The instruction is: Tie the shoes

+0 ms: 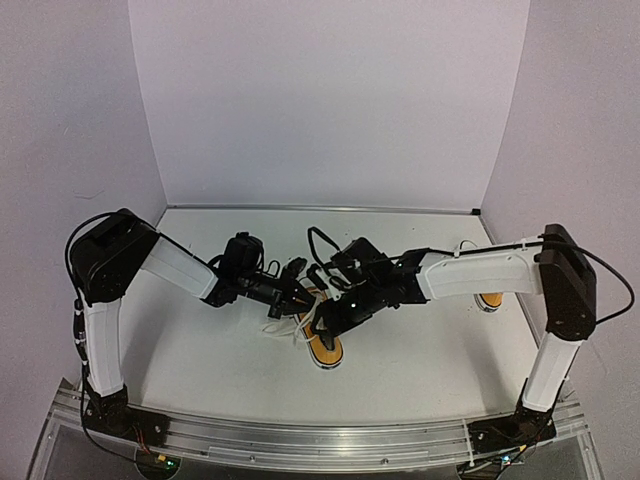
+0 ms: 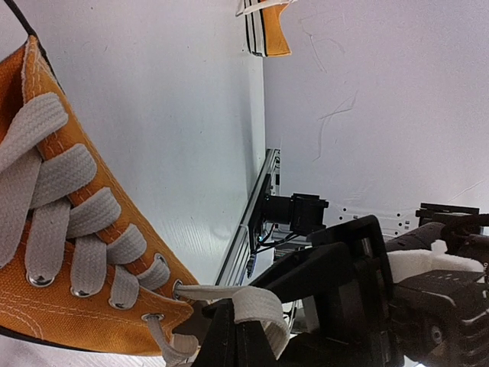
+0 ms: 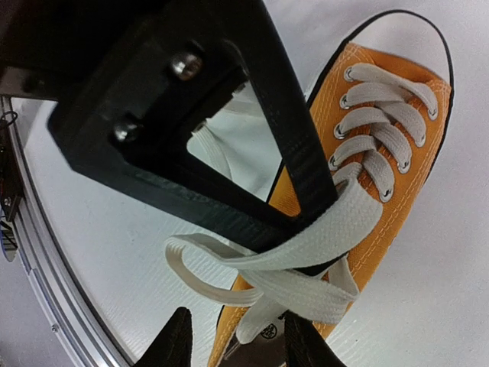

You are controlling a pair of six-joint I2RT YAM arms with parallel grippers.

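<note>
The knot is being worked on the near shoe point(image 1: 325, 348), which is sitting mid-way across the table point(image 1: 190, 350) between the arms; the other shoe point(image 1: 489, 300) is lying well off to the right; the left hand point(image 2: 243, 325) is pinching the white lace point(image 3: 306, 245) tight, holding out a loop; the right hand point(image 3: 237, 340) is standing part open beside the loose strand, gripping nothing I can see; next, I reckon, it needs to close on that strand and draw it through.

White tabletop point(image 1: 220, 350) between pale lavender walls point(image 1: 330, 100) (aluminium rail point(image 1: 300, 440) along its near edge).
</note>
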